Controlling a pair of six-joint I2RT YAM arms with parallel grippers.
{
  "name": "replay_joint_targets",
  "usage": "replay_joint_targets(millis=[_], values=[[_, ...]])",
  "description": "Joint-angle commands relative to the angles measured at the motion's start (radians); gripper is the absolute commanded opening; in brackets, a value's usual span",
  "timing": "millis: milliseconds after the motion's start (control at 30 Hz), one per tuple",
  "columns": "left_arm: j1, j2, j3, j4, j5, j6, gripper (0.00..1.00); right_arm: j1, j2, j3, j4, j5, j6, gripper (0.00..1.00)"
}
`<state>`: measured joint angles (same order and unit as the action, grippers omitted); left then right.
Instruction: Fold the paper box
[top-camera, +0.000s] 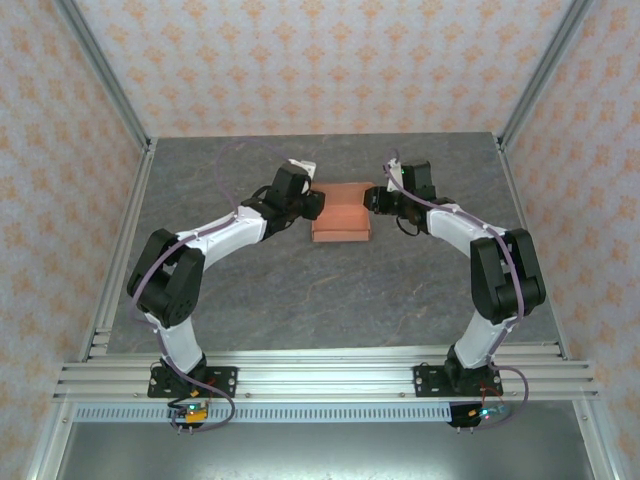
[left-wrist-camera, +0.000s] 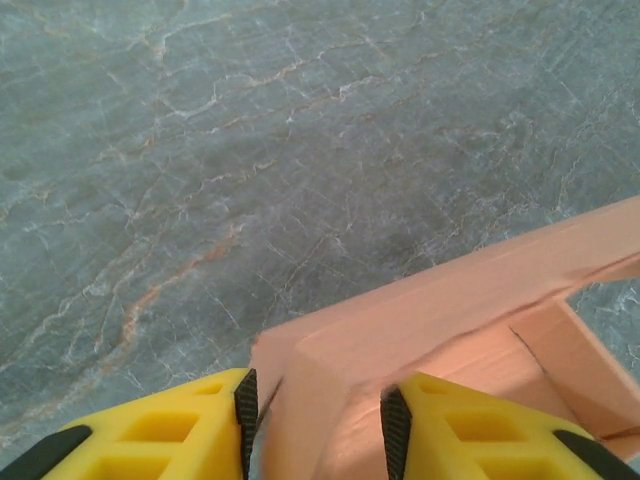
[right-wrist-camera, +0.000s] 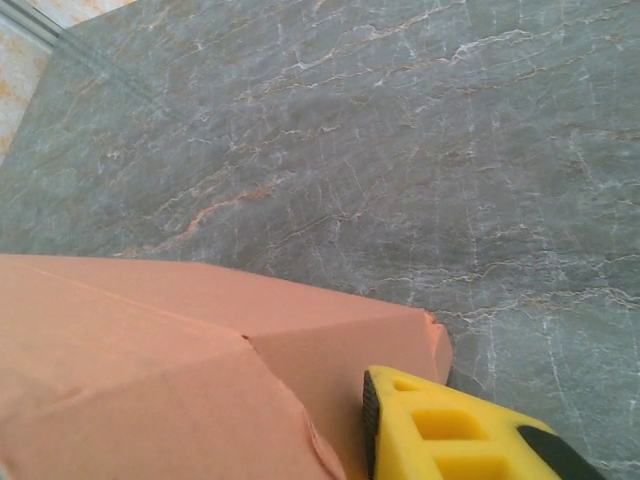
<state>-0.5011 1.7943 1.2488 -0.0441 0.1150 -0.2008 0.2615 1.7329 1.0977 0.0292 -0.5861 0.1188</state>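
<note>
1. The paper box (top-camera: 342, 213) is made of salmon-orange card. It lies on the grey, stone-look surface (top-camera: 300, 290), right between the two hands.
2. The left hand (top-camera: 317, 205) is at one side of the box. The right hand (top-camera: 369, 198) is at the other side. Both hands point in at the box, so it sits just in front of each one.
3. From the left wrist, two yellow fingers (left-wrist-camera: 150, 435) with black pads (left-wrist-camera: 396, 432) show at the bottom. A folded corner of the box sits in the gap between them.
4. The left hand is open part way, not wide. One pad is against the card. The other pad is just beside the card, with a thin dark slit in between.
5. Past the left hand's fingers, a card wall runs away and up to one side. Behind that wall is the inside of the box, where another short wall stands up.
6. From the right wrist, one yellow finger (right-wrist-camera: 450, 435) shows at the bottom. Its black pad is right against a corner of the box.
7. The rest of the box spreads out beside that finger, with a fold line across it.
8. The right hand is open part way, but with just one finger to go by, I cannot tell if it holds the box.
9. Bare grey surface lies beyond the fingers of both hands.
</note>
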Motion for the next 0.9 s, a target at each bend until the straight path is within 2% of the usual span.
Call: replay_joint_targets(millis=[0, 333, 867], values=[[0.011, 0.006, 0.017, -0.054, -0.011, -0.021, 0.42, 0.005, -0.025, -0.014, 0.004, 0.035, 0.022, 0.27], [0.053, 0.016, 0.049, -0.093, -0.025, -0.006, 0.48, 0.007, -0.037, -0.022, 0.014, 0.018, 0.030, 0.25], [0.043, 0.075, 0.125, -0.100, 0.080, -0.008, 0.34, 0.036, -0.030, -0.036, 0.038, 0.026, 0.055, 0.22]])
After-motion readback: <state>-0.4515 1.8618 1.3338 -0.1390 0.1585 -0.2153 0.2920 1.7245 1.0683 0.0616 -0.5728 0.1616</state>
